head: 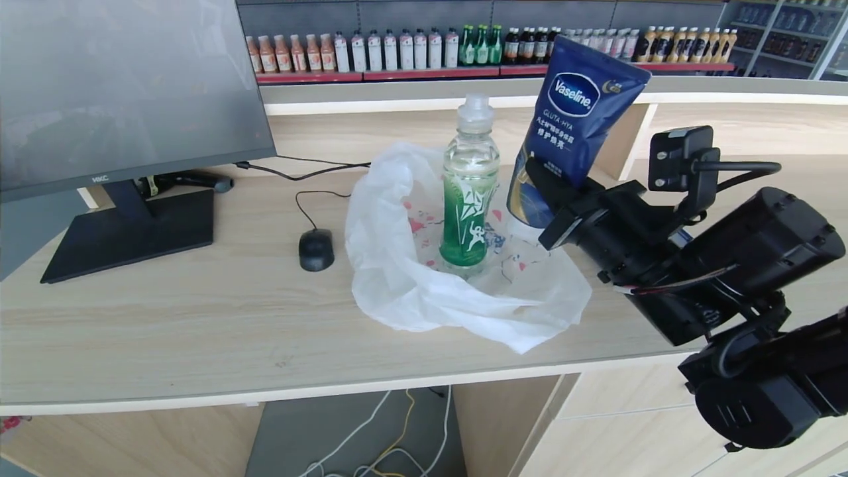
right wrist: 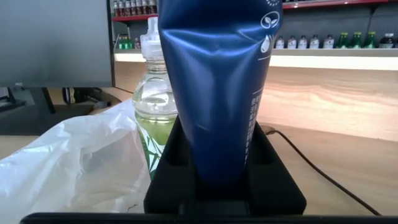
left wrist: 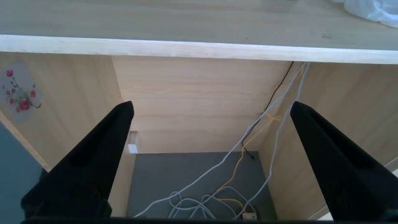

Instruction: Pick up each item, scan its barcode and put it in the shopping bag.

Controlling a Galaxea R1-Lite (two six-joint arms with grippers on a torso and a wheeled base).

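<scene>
My right tool (head: 542,199) clenched on blue tube (head: 583,112), long axis near upright. Shopping bag (head: 397,278) on table (head: 165,318) lies just left, below; probably under tube. Left tool (left wrist: 205,162) released, above table height.

Bottle (head: 470,199) upright inside bag (head: 391,278) — mouse (head: 316,250) just beside, monitor (head: 126,86) farther left, gap between.
</scene>
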